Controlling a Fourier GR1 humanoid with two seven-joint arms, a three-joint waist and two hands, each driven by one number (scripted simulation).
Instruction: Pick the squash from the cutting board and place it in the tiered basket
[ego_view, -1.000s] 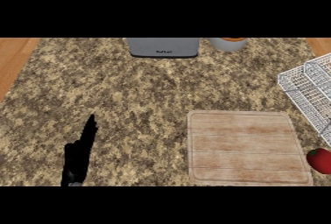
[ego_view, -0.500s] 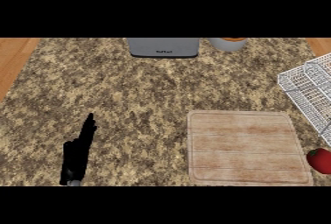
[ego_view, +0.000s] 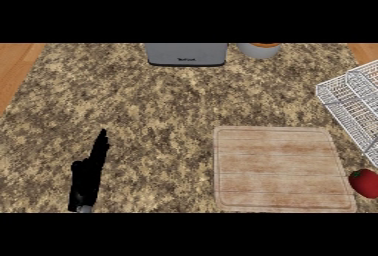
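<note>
Head view: left hand (ego_view: 87, 175) rests with fingers (ego_view: 99, 145) straight, holding nothing; cutting board (ego_view: 279, 169), well right of them, shows no squash, so locating it likely precedes any reach toward the tiered basket (ego_view: 353, 107).

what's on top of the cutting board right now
Nothing shows on the cutting board: only its bare wood. No squash is visible. A red item lies beside its right edge, on the counter.
</note>
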